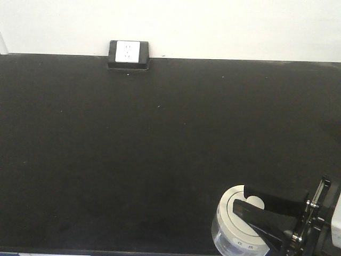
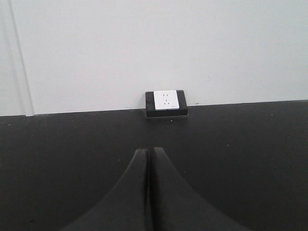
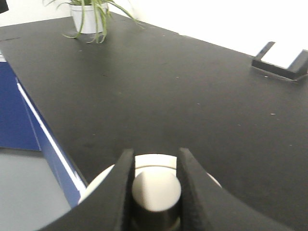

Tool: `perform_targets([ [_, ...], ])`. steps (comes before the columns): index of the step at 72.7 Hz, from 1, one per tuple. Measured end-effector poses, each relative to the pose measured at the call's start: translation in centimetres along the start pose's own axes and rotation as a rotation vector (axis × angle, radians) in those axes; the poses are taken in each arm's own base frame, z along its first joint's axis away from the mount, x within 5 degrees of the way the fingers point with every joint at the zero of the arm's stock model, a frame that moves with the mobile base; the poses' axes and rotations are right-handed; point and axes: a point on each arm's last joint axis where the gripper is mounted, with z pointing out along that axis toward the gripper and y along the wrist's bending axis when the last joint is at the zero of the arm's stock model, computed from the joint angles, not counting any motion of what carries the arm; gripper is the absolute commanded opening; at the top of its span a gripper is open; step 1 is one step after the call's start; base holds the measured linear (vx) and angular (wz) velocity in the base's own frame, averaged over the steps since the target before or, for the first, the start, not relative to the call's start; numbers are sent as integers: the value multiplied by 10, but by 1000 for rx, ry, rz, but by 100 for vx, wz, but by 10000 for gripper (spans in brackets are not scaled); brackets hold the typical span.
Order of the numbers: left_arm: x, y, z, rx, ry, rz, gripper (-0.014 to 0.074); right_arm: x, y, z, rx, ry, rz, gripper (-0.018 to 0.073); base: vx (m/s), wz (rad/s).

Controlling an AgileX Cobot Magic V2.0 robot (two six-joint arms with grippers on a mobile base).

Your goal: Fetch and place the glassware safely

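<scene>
At the lower right of the front view, the small squat clear glass jar with a round cream-white lid is by the near edge of the wide black table. The right gripper pinches the lid's raised centre knob between its dark fingers, though I cannot tell whether the base touches the table. The left gripper, fingers pressed together on nothing, faces the black box with a white socket face at upper centre. The grasp looks made, so carrying seems in hand, and the next move calls for slow, level travel inward and a soft set-down, since a knob-only hold could let the lid part.
</scene>
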Motion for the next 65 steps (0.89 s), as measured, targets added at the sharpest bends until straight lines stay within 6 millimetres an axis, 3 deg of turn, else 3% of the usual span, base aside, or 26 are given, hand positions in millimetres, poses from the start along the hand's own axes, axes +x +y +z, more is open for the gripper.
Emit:
perform_targets([
  [65, 2, 0, 2, -1, 27, 0, -7, 4, -3, 4, 17, 36, -9, -1, 3, -2],
])
